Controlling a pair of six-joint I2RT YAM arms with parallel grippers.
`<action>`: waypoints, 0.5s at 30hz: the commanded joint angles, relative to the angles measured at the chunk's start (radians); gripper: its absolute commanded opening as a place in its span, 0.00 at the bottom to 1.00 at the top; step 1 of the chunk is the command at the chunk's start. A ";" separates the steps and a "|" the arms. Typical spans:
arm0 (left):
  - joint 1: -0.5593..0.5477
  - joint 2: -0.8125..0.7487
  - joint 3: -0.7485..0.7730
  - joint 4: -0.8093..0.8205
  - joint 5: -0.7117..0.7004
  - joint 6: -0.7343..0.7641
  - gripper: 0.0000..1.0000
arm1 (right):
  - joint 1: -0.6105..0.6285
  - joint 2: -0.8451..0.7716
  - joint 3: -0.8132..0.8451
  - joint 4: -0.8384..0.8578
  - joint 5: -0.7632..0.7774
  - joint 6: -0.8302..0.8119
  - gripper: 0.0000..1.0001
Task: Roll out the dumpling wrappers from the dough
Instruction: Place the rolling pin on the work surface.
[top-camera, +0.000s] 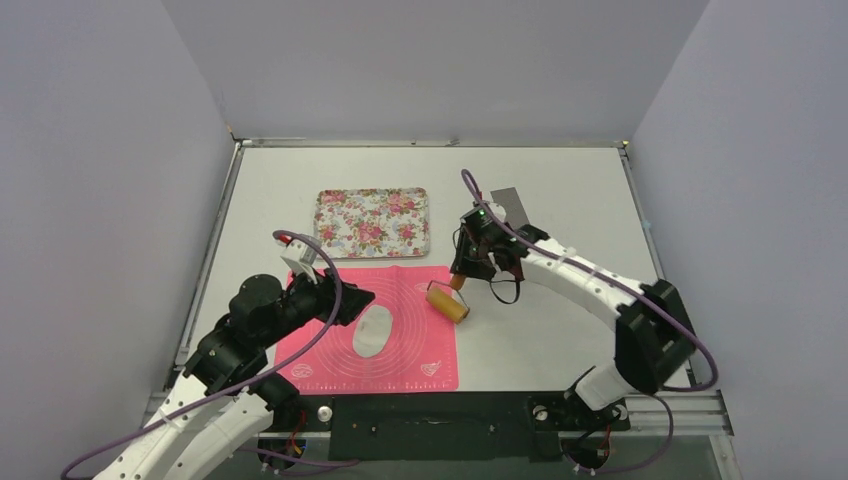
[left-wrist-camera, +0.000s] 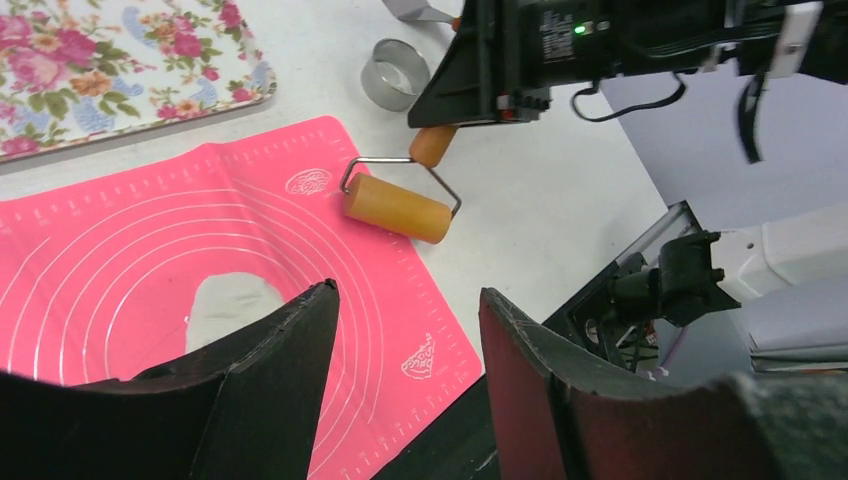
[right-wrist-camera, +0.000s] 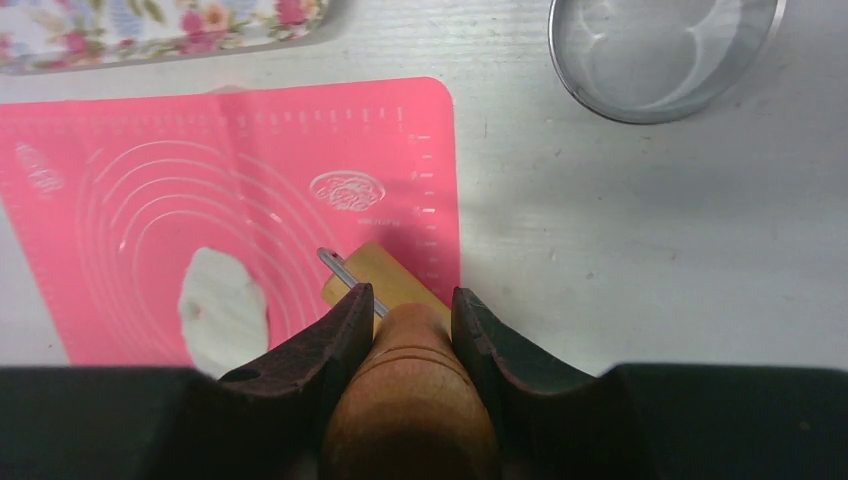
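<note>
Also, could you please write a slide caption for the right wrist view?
Right gripper holds a wooden roller by its handle; flattened dough lies on the pink mat.

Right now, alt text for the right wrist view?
Right gripper clamps the handle of a small wooden rolling pin at the edge of a pink silicone mat. Flat white dough oval lies on it; round metal ring cutter sits on the table.

Pink mat (top-camera: 410, 350) w/ white rings, floral tray (top-camera: 372, 222), white dough (top-camera: 372, 331), tan roller (top-camera: 448, 302).
</note>
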 joint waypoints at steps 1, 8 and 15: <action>0.001 -0.025 0.034 -0.030 -0.095 -0.037 0.52 | -0.017 0.215 0.106 0.109 -0.050 0.078 0.00; 0.000 -0.101 0.036 -0.082 -0.134 -0.059 0.52 | -0.061 0.428 0.178 0.196 -0.162 0.117 0.01; 0.001 -0.112 0.047 -0.123 -0.147 -0.064 0.53 | -0.087 0.473 0.245 0.124 -0.104 0.032 0.68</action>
